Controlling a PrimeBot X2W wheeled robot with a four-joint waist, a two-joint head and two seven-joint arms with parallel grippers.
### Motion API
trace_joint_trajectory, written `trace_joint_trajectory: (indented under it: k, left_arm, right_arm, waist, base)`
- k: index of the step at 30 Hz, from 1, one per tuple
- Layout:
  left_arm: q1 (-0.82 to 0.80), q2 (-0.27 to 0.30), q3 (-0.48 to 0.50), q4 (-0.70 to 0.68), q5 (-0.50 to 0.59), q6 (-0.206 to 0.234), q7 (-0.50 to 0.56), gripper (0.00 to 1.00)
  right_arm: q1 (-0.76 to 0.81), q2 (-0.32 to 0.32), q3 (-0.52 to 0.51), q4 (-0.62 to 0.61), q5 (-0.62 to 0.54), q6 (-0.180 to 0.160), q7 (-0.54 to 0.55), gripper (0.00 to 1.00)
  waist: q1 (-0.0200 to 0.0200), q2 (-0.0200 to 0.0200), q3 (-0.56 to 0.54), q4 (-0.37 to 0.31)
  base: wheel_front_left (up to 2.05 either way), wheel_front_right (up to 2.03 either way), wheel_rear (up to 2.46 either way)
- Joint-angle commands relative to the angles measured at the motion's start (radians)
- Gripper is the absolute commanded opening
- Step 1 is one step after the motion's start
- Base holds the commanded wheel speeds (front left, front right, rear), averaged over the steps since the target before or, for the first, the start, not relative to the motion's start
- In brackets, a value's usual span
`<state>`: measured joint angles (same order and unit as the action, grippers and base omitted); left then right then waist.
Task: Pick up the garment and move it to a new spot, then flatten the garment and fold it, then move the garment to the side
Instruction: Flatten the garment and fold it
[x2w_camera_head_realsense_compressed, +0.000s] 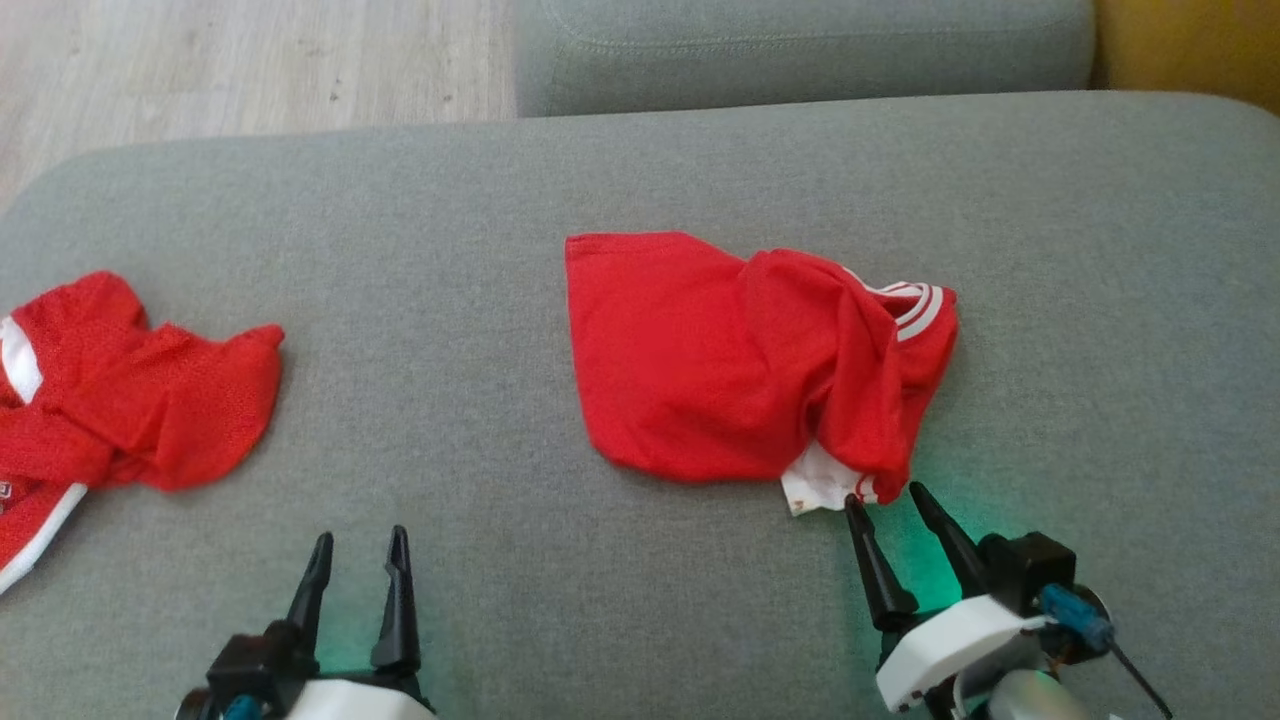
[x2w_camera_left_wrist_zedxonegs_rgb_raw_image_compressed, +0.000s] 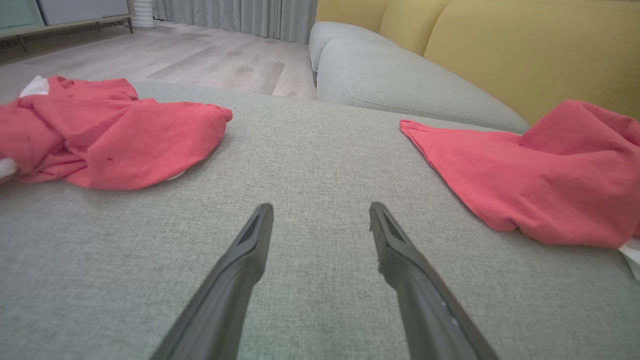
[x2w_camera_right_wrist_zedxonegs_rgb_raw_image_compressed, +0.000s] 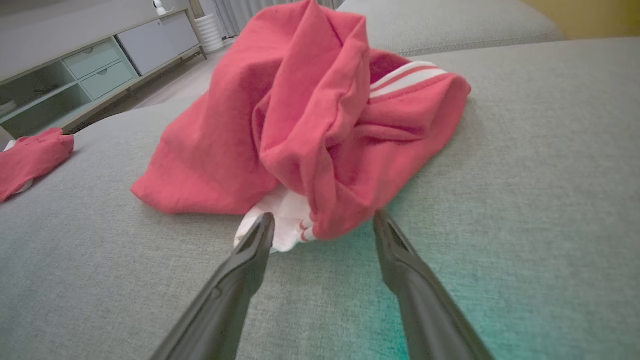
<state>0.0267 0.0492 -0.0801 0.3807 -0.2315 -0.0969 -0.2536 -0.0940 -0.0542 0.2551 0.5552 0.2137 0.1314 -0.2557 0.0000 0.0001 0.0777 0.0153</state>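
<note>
Red garment (x2w_camera_head_realsense_compressed: 700, 360) is seen just ahead of the right gripper (x2w_camera_head_realsense_compressed: 884, 495)
Its jaws are held spread, empty; the left gripper (x2w_camera_head_realsense_compressed: 360, 535), likewise spread, is set well apart

Two red garments: the middle garment (x2w_camera_head_realsense_compressed: 720, 370) and the left garment (x2w_camera_head_realsense_compressed: 140, 390). Two tools: the left tool (x2w_camera_head_realsense_compressed: 361, 535) and the right tool (x2w_camera_head_realsense_compressed: 884, 494). Two grey cushions: the big cushion (x2w_camera_head_realsense_compressed: 640, 170) and the far cushion (x2w_camera_head_realsense_compressed: 800, 50).
</note>
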Motion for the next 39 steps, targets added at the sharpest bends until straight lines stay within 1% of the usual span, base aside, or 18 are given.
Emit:
trace_joint_trajectory:
  k: [1,8,9,10,11,14,18,20,23,24,29,32,33,36,39]
  left_arm:
    - [-0.032,0.001,0.018,-0.026,-0.010,0.002,-0.008,1.00]
    - [-0.051,0.001,0.013,-0.021,-0.010,0.004,-0.008,1.00]
    - [-0.053,0.001,0.013,-0.020,-0.009,0.004,-0.008,1.00]
    - [-0.055,0.001,0.013,-0.019,-0.009,0.004,-0.008,1.00]
    - [-0.057,0.001,0.013,-0.018,-0.010,0.005,-0.008,1.00]
    - [-0.061,0.001,0.014,-0.018,-0.017,0.010,-0.008,1.00]
    - [-0.060,0.001,0.014,-0.017,-0.025,0.011,-0.008,1.00]
    - [-0.060,0.001,0.012,-0.016,-0.034,0.010,-0.008,1.00]
    - [-0.065,0.001,0.004,-0.015,-0.042,0.011,-0.008,1.00]
    - [-0.065,0.001,0.004,-0.015,-0.042,0.011,-0.008,1.00]
    - [-0.076,0.001,-0.017,-0.011,-0.056,0.012,-0.008,1.00]
    - [-0.086,0.001,-0.034,-0.007,-0.060,0.010,-0.008,1.00]
    - [-0.090,0.001,-0.040,-0.005,-0.062,0.010,-0.008,1.00]
    - [-0.093,0.001,-0.049,-0.004,-0.073,0.012,-0.008,1.00]
    - [-0.088,0.001,-0.061,-0.001,-0.086,0.014,-0.008,1.00]
  right_arm:
    - [-0.049,0.004,0.027,-0.016,0.018,-0.001,-0.006,1.00]
    - [-0.093,0.004,0.052,0.040,0.064,-0.001,-0.006,1.00]
    - [-0.098,0.004,0.051,0.045,0.065,-0.001,-0.006,0.48]
    - [-0.104,0.004,0.040,0.050,0.060,-0.001,-0.006,0.06]
    - [-0.110,0.004,0.022,0.049,0.052,-0.001,-0.006,0.00]
    - [-0.124,-0.002,-0.055,0.023,0.025,-0.001,-0.006,0.00]
    - [-0.155,-0.048,-0.146,-0.051,-0.023,-0.001,-0.006,0.00]
    - [-0.191,-0.077,-0.165,-0.099,-0.046,-0.001,-0.006,0.00]
    - [-0.280,-0.126,-0.155,-0.172,-0.072,-0.001,-0.006,0.00]
    - [-0.280,-0.126,-0.155,-0.172,-0.072,-0.001,-0.006,0.00]
    - [-0.501,-0.190,-0.072,-0.249,-0.087,-0.001,-0.006,0.00]
    - [-0.649,-0.223,0.021,-0.230,-0.087,-0.001,-0.006,0.00]
    - [-0.740,-0.232,0.085,-0.198,-0.083,-0.001,-0.006,0.00]
    - [-0.853,-0.223,0.173,-0.136,-0.074,-0.001,-0.006,0.00]
    - [-0.940,-0.190,0.238,-0.079,-0.062,-0.001,-0.006,0.00]
  waist:
    - [0.0000,-0.0001,0.008,0.004]
    - [0.0000,-0.0001,0.032,0.018]
    - [0.0000,-0.0001,0.033,0.020]
    - [0.0000,-0.0001,0.036,0.021]
    - [0.0000,-0.0001,0.038,0.022]
    - [0.0000,-0.0001,0.041,0.021]
    - [0.0000,-0.0001,0.041,0.016]
    - [0.0000,-0.0001,0.039,0.011]
    - [0.0000,-0.0001,0.035,0.006]
    - [0.0000,-0.0001,0.035,0.006]
    - [0.0000,-0.0001,0.027,0.016]
    - [0.0000,-0.0001,0.028,0.036]
    - [0.0000,-0.0001,0.028,0.055]
    - [0.0000,-0.0001,0.032,0.087]
    - [0.0000,-0.0001,0.035,0.116]
  base:
    - [0.00,0.00,0.00]
    - [0.00,0.00,0.00]
    - [0.00,0.00,0.00]
    - [0.00,0.00,0.00]
    - [0.00,0.00,0.00]
    - [0.00,0.00,0.00]
    - [0.00,0.00,0.00]
    - [0.00,0.00,0.00]
    - [0.00,0.00,0.00]
    - [0.00,0.00,0.00]
    - [0.00,0.00,0.00]
    - [0.00,0.00,0.00]
    - [0.00,0.00,0.00]
    - [0.00,0.00,0.00]
    - [0.00,0.00,0.00]
